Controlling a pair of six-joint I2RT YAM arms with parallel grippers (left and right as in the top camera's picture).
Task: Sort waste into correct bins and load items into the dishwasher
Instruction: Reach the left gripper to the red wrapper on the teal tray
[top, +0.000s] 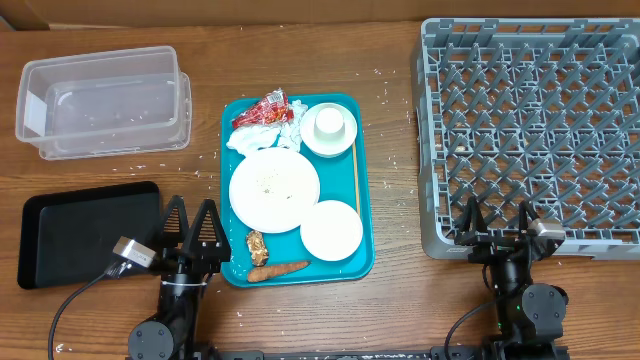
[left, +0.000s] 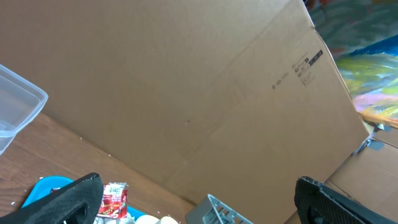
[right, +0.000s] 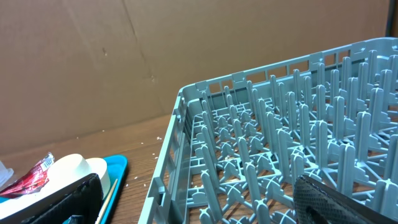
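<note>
Crumbs speckle the round white plate (top: 292, 206).

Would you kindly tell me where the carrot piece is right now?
Overhead, the carrot piece lies at the near edge of the teal tray, below the brown food lump and beside the left gripper.

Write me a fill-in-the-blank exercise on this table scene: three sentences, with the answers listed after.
1. The carrot piece lies on the ___ tray.
2. The dish rack holds ___ dishes.
3. The left gripper and right gripper both stand ___, holding nothing.
Missing words: teal; no; open.
</note>
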